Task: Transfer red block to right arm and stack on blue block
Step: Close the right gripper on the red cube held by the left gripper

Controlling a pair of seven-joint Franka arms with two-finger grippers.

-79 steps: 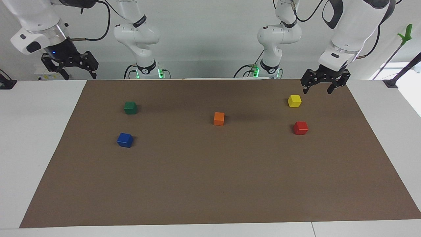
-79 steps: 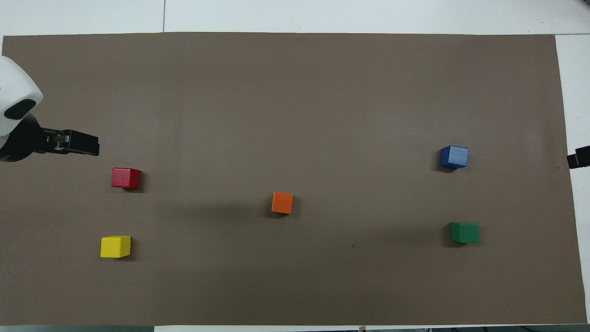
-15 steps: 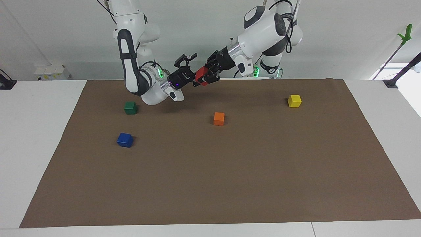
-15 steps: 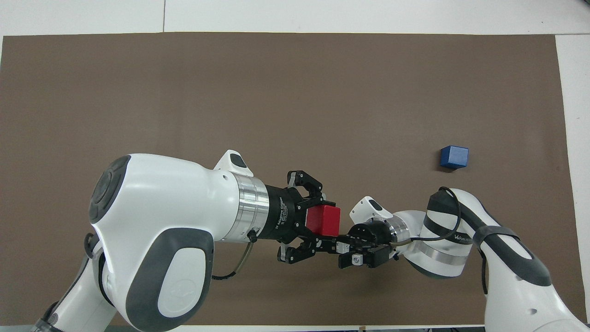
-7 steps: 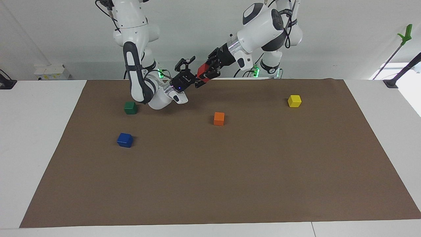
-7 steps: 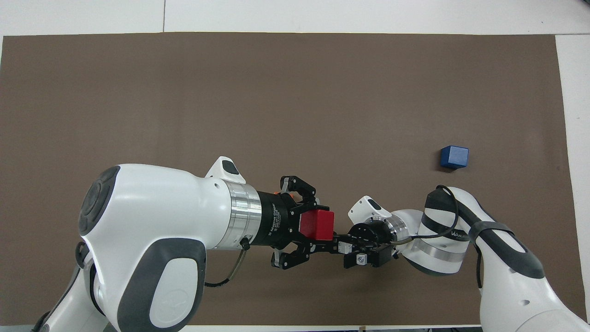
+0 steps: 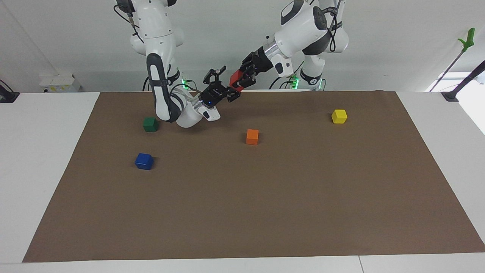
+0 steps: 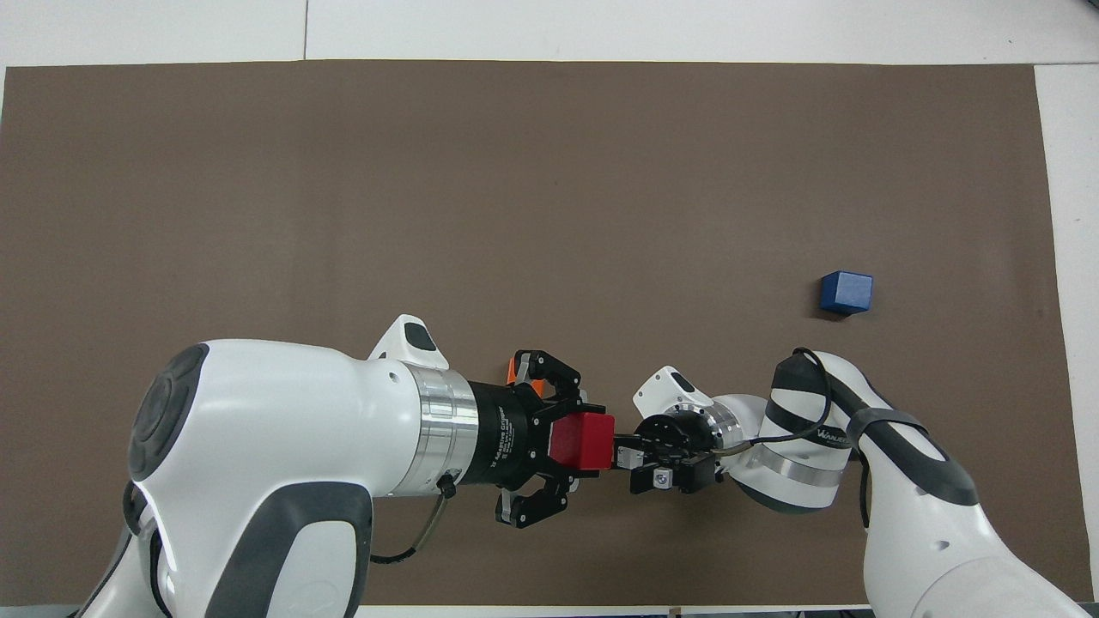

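My left gripper (image 7: 238,82) is shut on the red block (image 7: 234,79) and holds it in the air over the mat, mid-table. It shows in the overhead view too (image 8: 580,439). My right gripper (image 7: 224,84), with the blue wrist light, is open and points at the red block, one finger above and one below its near face. I cannot tell whether it touches the block. The blue block (image 7: 144,161) (image 8: 846,292) sits on the mat toward the right arm's end.
A green block (image 7: 150,124) lies under the right arm's elbow, nearer to the robots than the blue block. An orange block (image 7: 252,136) lies mid-mat. A yellow block (image 7: 339,116) lies toward the left arm's end. The brown mat (image 7: 242,212) covers the table.
The left gripper took the red block off the mat and carried it mid-table. Over the last second both grippers rose together and the right gripper's open fingers came closer to the block.
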